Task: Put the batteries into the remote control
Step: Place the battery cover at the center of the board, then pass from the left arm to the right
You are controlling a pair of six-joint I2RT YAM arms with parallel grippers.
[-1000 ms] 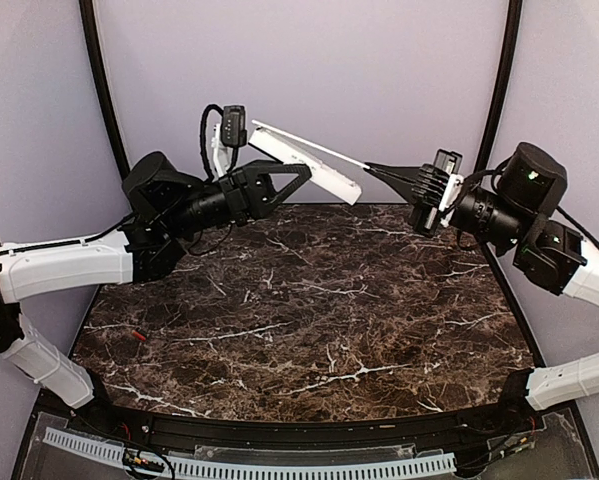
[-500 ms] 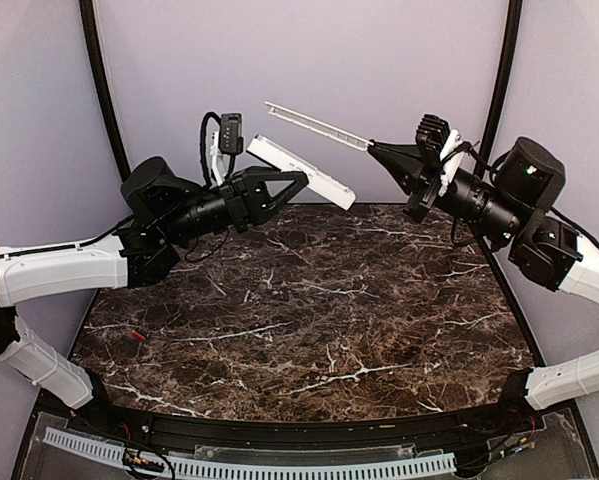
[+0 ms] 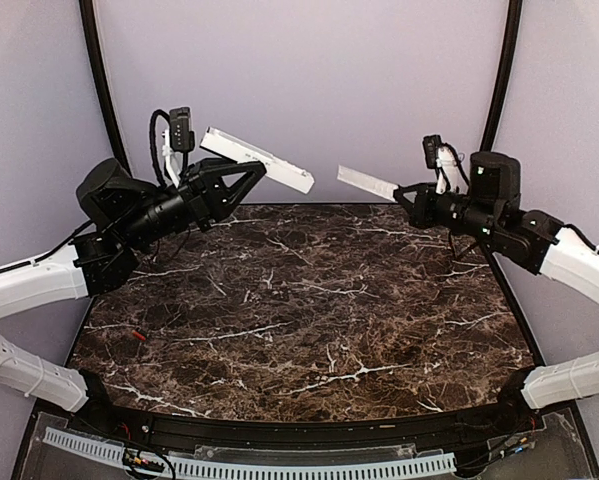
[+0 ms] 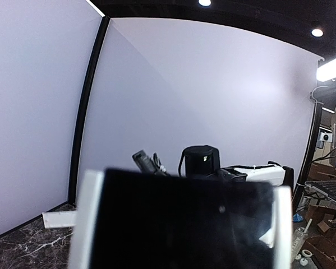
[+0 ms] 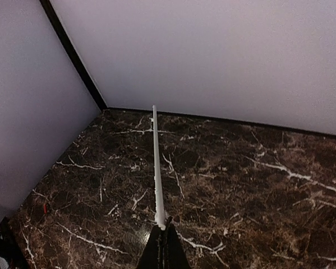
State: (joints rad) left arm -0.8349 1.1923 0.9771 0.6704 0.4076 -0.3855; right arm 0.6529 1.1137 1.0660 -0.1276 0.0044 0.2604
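Both pincers loaded, nothing seated. Left pincer (image 3: pixel 251 172) is clamped across the remote control (image 3: pixel 264 160) and holds it in the air above the far edge of the counter (image 3: pixel 319 300), a little left of the middle, with most of the bar jutting out past the fingers. Right pincer (image 3: pixel 401 191) is closed tight on one end of a thin white strip (image 3: pixel 364 181), held above the far edge right of the middle, well apart from the remote. The only battery (image 3: pixel 137 336) I can make out is a small red speck lying on the counter close to the left edge; I see no second one.

Risks as I judge them:
- Neither pincer is free to fetch a cell. The strip has to go down first; released from this height it could bounce or slide off the far edge
- The strip is pinched at its very tip and edge-on in the right wrist view, so a quick wrist turn could twist it out of the grip
- The remote overhangs its grip; pushing a cell in near the free end could lever it round or out of the fingers
- The cell is round and sits near the left edge; a clumsy approach could roll it off
- The left wrist view shows little more than the remote's dark face, so I cannot tell whether the bay faces up; tilted, a loaded cell would fall out
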